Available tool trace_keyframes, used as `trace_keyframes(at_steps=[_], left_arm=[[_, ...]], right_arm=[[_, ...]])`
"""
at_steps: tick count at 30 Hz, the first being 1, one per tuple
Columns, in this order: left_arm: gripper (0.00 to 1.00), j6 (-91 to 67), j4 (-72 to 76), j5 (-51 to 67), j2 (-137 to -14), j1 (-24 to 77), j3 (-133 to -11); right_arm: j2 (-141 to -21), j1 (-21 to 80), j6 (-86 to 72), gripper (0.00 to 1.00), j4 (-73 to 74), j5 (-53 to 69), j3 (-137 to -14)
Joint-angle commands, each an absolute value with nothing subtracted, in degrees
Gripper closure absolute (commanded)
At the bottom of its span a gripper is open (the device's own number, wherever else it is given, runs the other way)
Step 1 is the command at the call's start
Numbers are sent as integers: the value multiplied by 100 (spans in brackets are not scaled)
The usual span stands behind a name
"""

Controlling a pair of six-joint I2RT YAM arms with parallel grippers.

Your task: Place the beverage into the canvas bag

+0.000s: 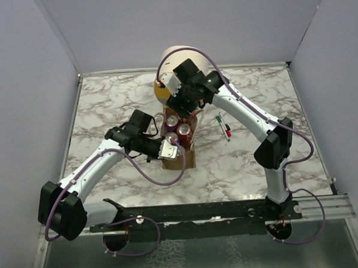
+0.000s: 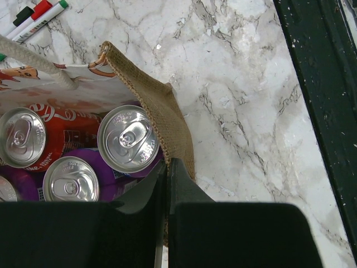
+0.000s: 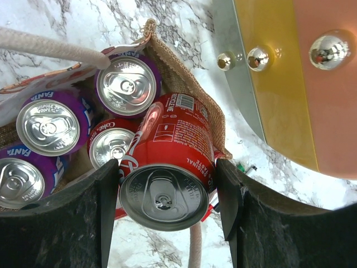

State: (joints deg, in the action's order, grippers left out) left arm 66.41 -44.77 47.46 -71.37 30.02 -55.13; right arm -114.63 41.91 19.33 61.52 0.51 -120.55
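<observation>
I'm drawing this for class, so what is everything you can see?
bag: one, tan-brown with cream cord handles, middle of table
purple cans: three, in the bag
red cans: two, one in the bag, one held over it
markers: several, red, green and black caps, right of the bag
round box: one, cream and yellow, behind the bag
table: one, white-grey marble
left gripper: black, shut on the bag's edge
right gripper: black, holding a red can

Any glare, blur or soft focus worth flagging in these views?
Top external: evenly lit, sharp throughout. Left wrist: the left hand is a dark, defocused mass; can tops gleam. Right wrist: red can crisp, metal knobs throw bright highlights.
</observation>
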Motion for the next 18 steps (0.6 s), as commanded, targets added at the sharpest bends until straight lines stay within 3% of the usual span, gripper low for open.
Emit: trace_keyframes(at_steps=[1,18], left_arm=[[100,6800,-4776,5029,-7128,3058,-5432],[100,6985,-4858,5036,-7183,3118,-5537]], right_arm=[[-11680,4082,2197,99,6101,-532,-12280],[-12257,4069,2293,99,6155,-72,-12744]])
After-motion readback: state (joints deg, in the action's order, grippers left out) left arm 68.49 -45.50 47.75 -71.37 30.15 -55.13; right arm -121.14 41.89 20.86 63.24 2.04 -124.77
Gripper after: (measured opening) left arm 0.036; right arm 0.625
